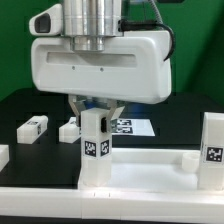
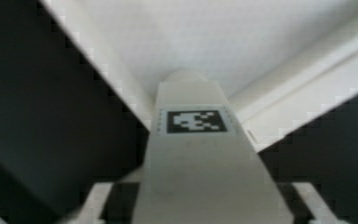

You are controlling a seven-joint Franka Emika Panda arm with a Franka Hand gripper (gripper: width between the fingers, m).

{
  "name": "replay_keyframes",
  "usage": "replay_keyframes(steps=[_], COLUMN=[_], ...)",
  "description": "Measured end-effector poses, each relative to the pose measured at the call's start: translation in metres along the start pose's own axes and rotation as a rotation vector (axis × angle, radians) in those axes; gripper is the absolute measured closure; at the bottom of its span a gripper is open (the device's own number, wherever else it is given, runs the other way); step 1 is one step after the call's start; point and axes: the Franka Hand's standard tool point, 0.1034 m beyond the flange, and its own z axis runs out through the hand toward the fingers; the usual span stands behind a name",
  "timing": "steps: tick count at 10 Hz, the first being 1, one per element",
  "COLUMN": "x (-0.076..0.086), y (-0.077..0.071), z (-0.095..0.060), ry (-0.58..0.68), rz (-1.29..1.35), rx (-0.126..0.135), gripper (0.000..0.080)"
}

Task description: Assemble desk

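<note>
While gripper (image 1: 95,116), part-closed, clamps leg (image 1: 96,145) top, leg upright, straight beneath jaws, foot at tabletop's near corner; seating unclear.

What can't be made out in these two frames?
1. Whether the held leg is seated: exterior view, white on white against the tabletop; wrist view, blurred.
2. The right leg: cut by the exterior view's right edge.
3. The marker board: exterior view, partly behind the gripper; tags too small.
4. The part at the exterior view's left edge: cut off, unidentifiable.
</note>
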Motion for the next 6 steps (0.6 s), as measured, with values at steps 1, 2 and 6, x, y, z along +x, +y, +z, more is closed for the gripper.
replay_keyframes(steps=[1, 2, 6], x=[0.0006, 0.0009, 0.0011], y=[0.0004, 0.0005, 0.0011], z=[0.0002, 0.0003, 0.0004], ry=[-0.001, -0.003, -0.015], rz=[0.111, 0.187, 0.526], rx=[0.002, 0.005, 0.013], gripper=[0.0509, 0.0509, 0.0509])
